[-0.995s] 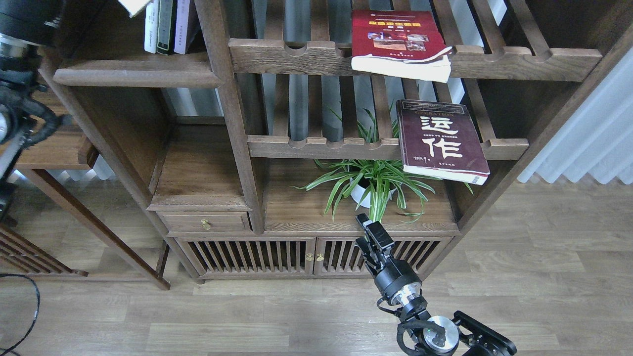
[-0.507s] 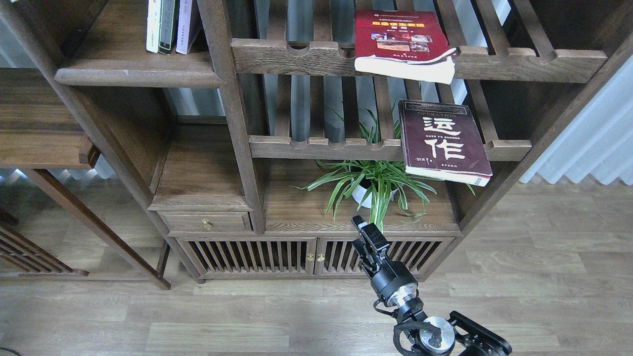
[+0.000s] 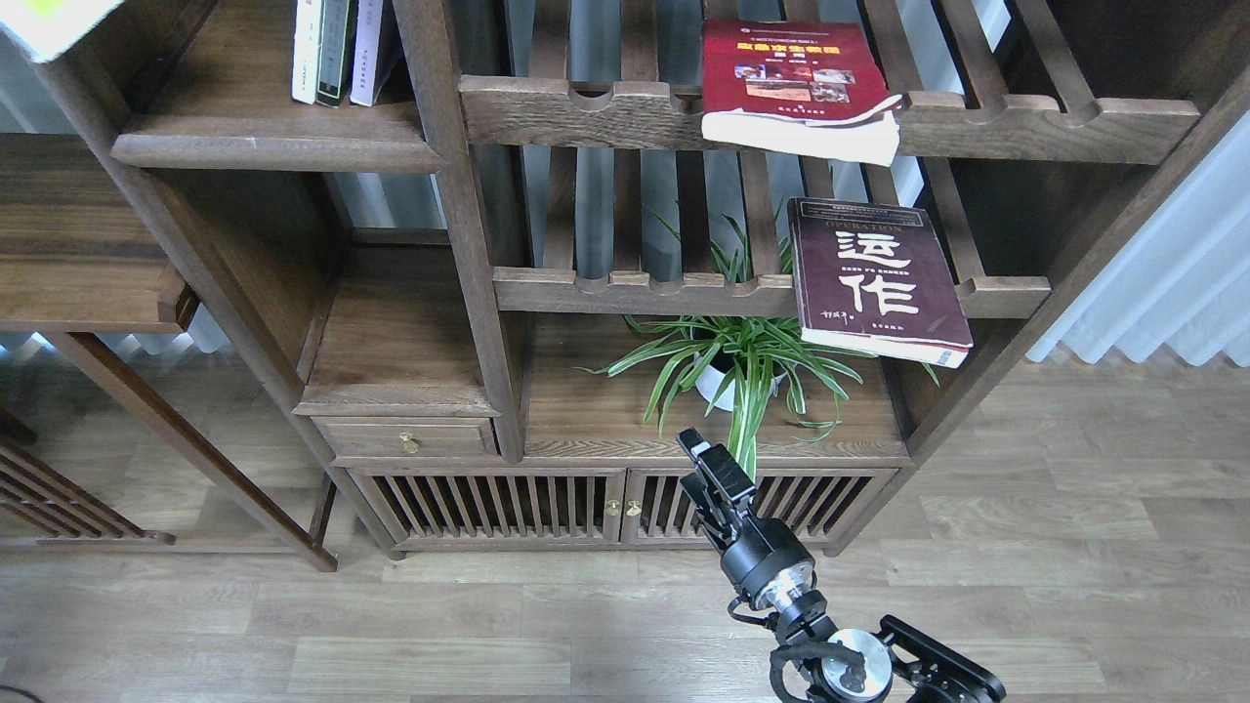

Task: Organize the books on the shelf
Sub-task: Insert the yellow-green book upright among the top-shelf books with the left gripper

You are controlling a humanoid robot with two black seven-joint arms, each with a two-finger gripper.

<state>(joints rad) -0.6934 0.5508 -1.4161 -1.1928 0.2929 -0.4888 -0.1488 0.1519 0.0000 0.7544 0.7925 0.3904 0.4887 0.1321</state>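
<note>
From my head cam: the right gripper hangs low in front of the bookcase, just before the slatted cabinet doors, tip pointing up toward the spider plant. It's dark and seen nearly end-on, so I can't tell whether the fingers are apart or together; nothing appears to be between them. The left gripper isn't in the pic.

Red book w/ yellow title and photos lies flat on the upper slatted rack, page edges hanging over the notched front rail, lower right corner drooping a bit. Maroon book w/ big white characters lies flat on the lower slatted rack, right part, its front edge overhanging the rail and partly above the plant leaves. The two books are apart, one tier above the other.

Top left corner shows a sliver of a yellow-green cover w/ white page edges, cut off by the frame; can't tell what supports it.

The solid shelf w/ thick rounded front edge sits upper left. Three slim books stand upright at its right end, against the post, approx. touching each other: white, dark green, pale lilac. The rest of that board to their left is bare wood.

Plant sits in a white pot on the solid board under the lower rack. Small drawer w/ brass knob below the left niche.
</note>
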